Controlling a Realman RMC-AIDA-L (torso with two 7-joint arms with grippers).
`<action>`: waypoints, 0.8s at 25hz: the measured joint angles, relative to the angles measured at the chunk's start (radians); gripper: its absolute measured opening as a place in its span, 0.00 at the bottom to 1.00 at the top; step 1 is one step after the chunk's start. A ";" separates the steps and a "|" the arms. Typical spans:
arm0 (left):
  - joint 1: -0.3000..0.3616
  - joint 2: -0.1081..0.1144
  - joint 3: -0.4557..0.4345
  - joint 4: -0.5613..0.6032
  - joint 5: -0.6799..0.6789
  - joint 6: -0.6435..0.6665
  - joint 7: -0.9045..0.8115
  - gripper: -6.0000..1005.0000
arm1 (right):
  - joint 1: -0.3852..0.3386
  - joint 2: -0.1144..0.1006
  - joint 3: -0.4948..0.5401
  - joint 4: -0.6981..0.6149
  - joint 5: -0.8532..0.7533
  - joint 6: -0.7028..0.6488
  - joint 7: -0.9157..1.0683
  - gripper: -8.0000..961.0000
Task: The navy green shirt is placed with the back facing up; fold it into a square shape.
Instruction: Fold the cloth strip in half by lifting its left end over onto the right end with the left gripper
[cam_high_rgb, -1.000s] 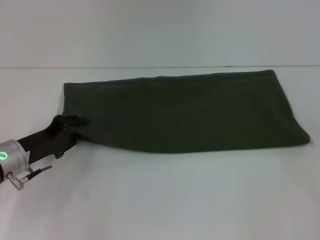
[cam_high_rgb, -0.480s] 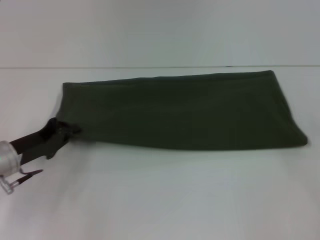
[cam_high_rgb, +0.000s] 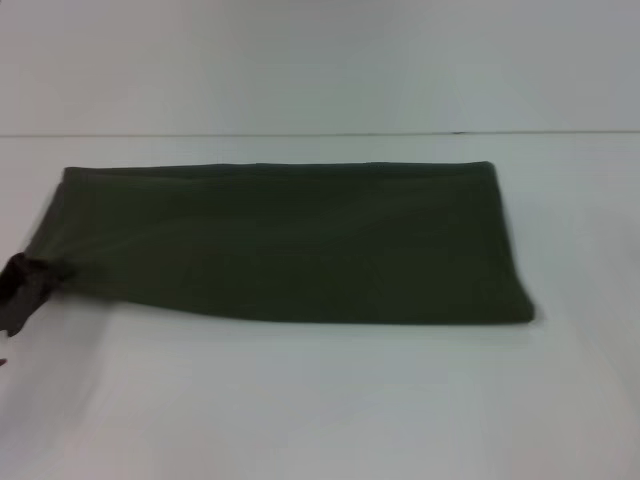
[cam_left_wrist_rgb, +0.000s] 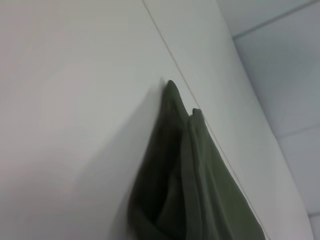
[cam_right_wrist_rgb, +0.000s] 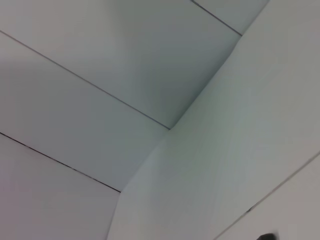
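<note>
Since a second ago my left tool (cam_high_rgb: 22, 285) has dragged the navy green shirt (cam_high_rgb: 290, 240) leftward across the worktop (cam_high_rgb: 320, 400); on the head view it sits clamped on the near-left corner, the folded band stretching away to its right. From the left wrist, bunched shirt (cam_left_wrist_rgb: 192, 185) hangs close beneath the tool. The right wrist shows mostly wall; I cannot see that tool.

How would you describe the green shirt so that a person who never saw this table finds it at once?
Look at the white table that fills the head view. Across its middle lies the navy green shirt, folded into a long flat band. It is the only dark cloth there, and the left gripper holds its left near corner at the edge of the view.
</note>
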 joint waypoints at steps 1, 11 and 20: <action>0.007 0.000 -0.010 0.003 0.000 -0.004 0.000 0.01 | 0.000 0.000 0.000 0.000 0.000 -0.002 0.001 0.84; 0.009 -0.010 -0.032 0.014 -0.015 0.016 0.042 0.02 | -0.003 0.000 0.000 0.013 0.001 -0.001 0.002 0.83; -0.038 -0.015 -0.030 0.044 -0.229 0.282 0.087 0.03 | -0.004 -0.001 -0.002 0.015 0.001 -0.010 -0.002 0.83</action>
